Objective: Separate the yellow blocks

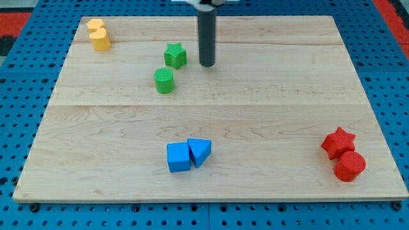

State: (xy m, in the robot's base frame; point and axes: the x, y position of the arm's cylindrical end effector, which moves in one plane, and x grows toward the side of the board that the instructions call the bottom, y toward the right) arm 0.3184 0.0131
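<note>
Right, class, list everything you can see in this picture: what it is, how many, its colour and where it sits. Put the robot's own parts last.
yellow blocks: two, yellow, touching, top left corner of the board; shapes unclear
green star: one, green, upper middle
green cylinder: one, green, just below the star
blue cube: one, blue, lower middle
blue triangle: one, blue, touching the cube's right side
red star: one, red, lower right
red cylinder: one, red, against the red star
wooden board: one, pale wood, on a blue pegboard
my tip: one, dark rod, right of the green star
</note>
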